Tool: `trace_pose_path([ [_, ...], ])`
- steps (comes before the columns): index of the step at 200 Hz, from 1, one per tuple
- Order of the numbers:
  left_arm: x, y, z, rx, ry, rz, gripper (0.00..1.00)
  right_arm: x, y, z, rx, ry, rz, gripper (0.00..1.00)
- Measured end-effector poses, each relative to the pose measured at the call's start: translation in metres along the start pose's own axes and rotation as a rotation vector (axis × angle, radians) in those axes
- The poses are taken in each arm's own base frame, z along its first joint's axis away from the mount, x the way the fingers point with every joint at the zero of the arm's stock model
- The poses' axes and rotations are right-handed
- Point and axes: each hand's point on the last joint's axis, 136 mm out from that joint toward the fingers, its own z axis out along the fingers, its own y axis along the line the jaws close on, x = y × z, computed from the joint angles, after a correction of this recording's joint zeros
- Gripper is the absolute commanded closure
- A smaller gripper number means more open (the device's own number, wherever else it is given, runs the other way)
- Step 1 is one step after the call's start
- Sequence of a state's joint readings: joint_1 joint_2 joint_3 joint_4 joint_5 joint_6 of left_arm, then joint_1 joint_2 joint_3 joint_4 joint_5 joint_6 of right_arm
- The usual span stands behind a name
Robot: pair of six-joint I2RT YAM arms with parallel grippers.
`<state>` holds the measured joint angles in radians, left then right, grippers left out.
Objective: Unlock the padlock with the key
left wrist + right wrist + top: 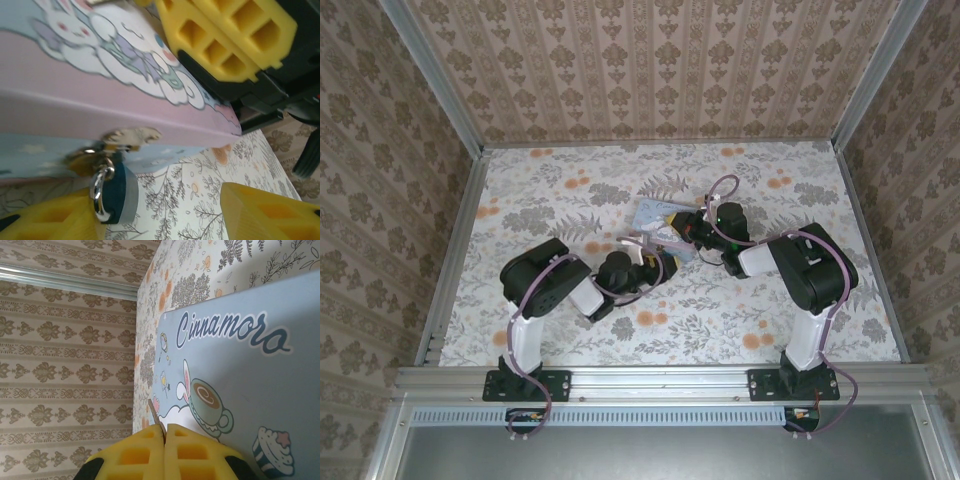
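Our left gripper (160, 220) gapes wide, a tiny teal metal padlock (114, 192) beside one finger (45, 220); our right gripper (164, 430) pinches a thin tan key (153, 410), mostly hidden.

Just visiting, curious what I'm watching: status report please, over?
Left gripper open, padlock between its fingers, hanging from the tin. Right gripper shut on a thin sliver, likely the key, over the lid. Key not yet at padlock.

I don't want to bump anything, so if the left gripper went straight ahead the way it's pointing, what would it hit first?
Probably the padlock, hanging from the tin's front just ahead of the left gripper; the tin wall is behind. Depth is unclear.
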<state>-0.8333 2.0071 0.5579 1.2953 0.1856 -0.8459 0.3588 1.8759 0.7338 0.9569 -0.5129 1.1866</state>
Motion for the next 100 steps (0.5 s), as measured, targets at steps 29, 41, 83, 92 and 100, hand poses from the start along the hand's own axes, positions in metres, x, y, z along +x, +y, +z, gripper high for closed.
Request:
trace_pose_path([
  [29, -0.0072, 0.0042, 0.0023, -0.002, -0.020, -0.008, 0.39, -0.0001, 0.0001, 0.0004, -0.006, -0.002, 0.001, 1.00],
  [41, -0.0076, 0.0041, 0.0032, 0.001, -0.022, -0.009, 0.39, -0.0005, 0.0003, 0.0007, -0.010, -0.004, 0.002, 1.00],
  [83, -0.0068, 0.0031, 0.0049, 0.006, -0.025, -0.006, 0.42, -0.0015, 0.0004, 0.0012, -0.017, -0.008, 0.008, 1.00],
  [92, -0.0052, 0.0030, 0.0053, 0.004, -0.022, -0.006, 0.45, -0.0015, 0.0003, 0.0013, -0.017, -0.008, 0.009, 1.00],
  [100, -0.0033, 0.0025, 0.0060, 0.003, -0.021, -0.005, 0.48, -0.0015, 0.0004, 0.0013, -0.018, -0.008, 0.008, 1.00],
])
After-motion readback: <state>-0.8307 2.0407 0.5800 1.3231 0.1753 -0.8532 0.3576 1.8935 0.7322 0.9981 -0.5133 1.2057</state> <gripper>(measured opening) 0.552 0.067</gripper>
